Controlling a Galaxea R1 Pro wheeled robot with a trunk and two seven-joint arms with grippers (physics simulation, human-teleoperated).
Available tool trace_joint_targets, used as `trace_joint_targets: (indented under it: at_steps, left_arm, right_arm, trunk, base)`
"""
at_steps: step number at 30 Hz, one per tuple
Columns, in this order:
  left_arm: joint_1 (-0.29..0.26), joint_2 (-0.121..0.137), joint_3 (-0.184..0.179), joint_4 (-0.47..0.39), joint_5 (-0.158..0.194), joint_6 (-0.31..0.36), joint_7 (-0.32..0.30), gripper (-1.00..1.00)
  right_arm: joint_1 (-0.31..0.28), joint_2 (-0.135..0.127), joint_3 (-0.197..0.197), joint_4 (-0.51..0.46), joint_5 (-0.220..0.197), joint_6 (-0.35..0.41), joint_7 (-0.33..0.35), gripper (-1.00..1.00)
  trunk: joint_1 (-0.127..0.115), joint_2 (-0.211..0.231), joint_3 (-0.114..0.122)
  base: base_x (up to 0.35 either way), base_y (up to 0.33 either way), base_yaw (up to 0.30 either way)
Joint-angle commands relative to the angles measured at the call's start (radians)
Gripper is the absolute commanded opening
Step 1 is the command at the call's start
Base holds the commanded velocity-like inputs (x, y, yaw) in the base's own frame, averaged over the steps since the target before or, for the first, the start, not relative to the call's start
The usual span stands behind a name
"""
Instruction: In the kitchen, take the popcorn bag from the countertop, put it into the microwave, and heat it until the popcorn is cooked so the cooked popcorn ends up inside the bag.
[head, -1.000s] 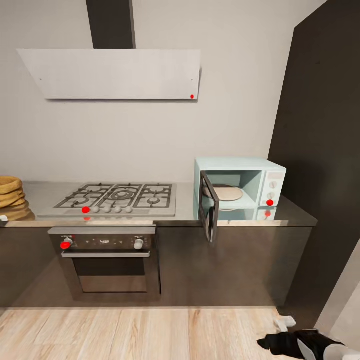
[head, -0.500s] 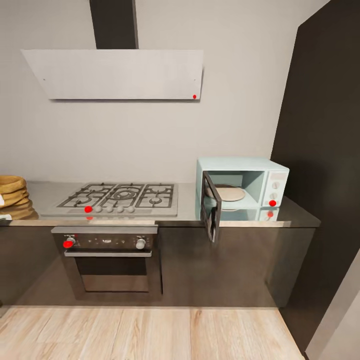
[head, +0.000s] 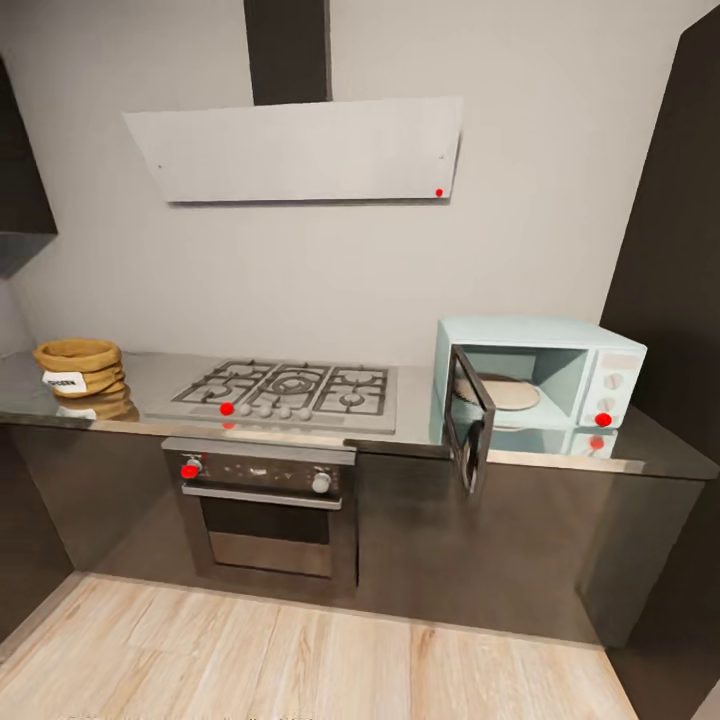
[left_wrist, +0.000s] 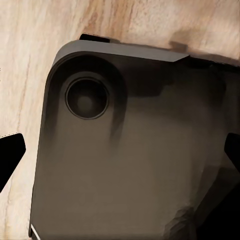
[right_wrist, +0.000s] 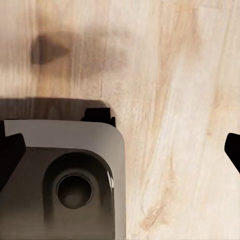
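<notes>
The popcorn bag (head: 80, 365), tan with a rolled top and a white label, stands at the far left of the grey countertop (head: 150, 382). At the countertop's right end sits the pale mint microwave (head: 600, 350). Its dark glass door (head: 468, 415) is swung open and a round plate (head: 510, 392) lies inside. My left gripper (left_wrist: 120, 155) hangs open over the robot's dark base, with its black fingertips (left_wrist: 10, 160) at the picture's edges. My right gripper (right_wrist: 120, 152) is open too, above the base corner and the wood floor, holding nothing.
A gas cooktop (head: 290, 390) with a built-in oven (head: 265, 510) below lies between bag and microwave. A steel hood (head: 300, 150) hangs above. A tall dark cabinet (head: 680, 250) stands right of the microwave. Wood floor (head: 250, 650) runs along the cabinets.
The head camera has turned left, so the whole picture shifted right and the popcorn bag came fully into view. The black gripper seen at the lower right a second ago has left the picture.
</notes>
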Motion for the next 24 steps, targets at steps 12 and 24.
trace_joint_targets:
  at_steps: [12,24]
  left_arm:
    - [0.000,0.000,0.001,-0.001,0.009,-0.001,0.007,1.00]
    - [0.000,0.000,0.038,0.000,0.011,-0.001,0.014,1.00]
  right_arm:
    - [-0.001,0.005,0.003,0.003,-0.003,-0.005,-0.049,1.00]
    - [-0.001,0.016,0.003,0.003,0.004,-0.006,-0.072,1.00]
  trunk:
    - [0.000,-0.001,-0.001]
    - [0.000,-0.001,-0.001]
  base:
    - [0.000,0.000,0.272]
    - [0.000,0.000,0.275]
